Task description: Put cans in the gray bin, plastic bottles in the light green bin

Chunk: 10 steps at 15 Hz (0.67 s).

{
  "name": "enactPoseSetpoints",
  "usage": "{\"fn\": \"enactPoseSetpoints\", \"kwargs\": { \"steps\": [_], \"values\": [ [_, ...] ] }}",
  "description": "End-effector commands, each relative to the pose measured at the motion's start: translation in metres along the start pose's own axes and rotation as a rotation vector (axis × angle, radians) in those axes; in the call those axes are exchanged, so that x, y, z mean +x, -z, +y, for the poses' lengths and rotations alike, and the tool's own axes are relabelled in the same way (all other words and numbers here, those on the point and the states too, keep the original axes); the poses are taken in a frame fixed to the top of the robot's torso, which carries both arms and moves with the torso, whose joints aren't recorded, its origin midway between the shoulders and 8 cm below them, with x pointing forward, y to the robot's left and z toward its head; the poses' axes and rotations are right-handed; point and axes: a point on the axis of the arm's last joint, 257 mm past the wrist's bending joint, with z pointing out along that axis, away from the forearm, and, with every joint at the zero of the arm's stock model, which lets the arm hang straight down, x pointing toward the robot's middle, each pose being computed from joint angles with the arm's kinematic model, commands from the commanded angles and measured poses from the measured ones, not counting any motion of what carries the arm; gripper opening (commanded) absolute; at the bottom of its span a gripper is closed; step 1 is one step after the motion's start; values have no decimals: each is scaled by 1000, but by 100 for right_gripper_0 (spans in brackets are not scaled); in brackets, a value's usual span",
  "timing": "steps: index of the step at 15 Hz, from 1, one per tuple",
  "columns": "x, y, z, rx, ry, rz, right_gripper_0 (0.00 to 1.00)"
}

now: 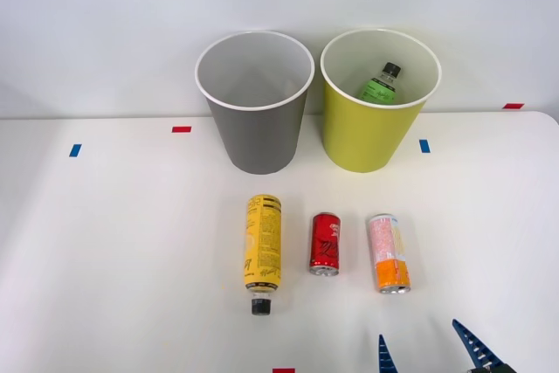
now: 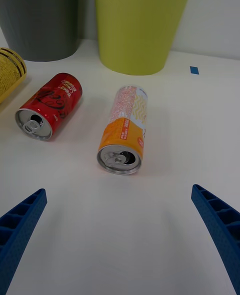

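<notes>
The right claw stood spread apart, empty, near the slim pink-and-orange metal can; it needed to straddle the can's middle squarely before closing.

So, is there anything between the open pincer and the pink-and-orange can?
Nothing visible. The right pincer is open, with bare table between it and the pink-and-orange can. The red can lies apart, off to the side.

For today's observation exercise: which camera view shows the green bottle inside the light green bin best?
The front view. It looks down into the light green bin, so the green bottle and its black cap are visible against the inner wall. The right wrist view shows just the bin's outer wall, with its opening cut off.
</notes>
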Motion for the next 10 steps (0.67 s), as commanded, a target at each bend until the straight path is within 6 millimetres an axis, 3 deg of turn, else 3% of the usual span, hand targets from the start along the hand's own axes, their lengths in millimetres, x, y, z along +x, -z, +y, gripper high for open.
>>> {"fn": "enactPoseSetpoints", "kwargs": {
  "steps": [1,10],
  "values": [
    [0,0,0,0,0,0,100],
    [0,0,0,0,0,0,100]
  ]
}}
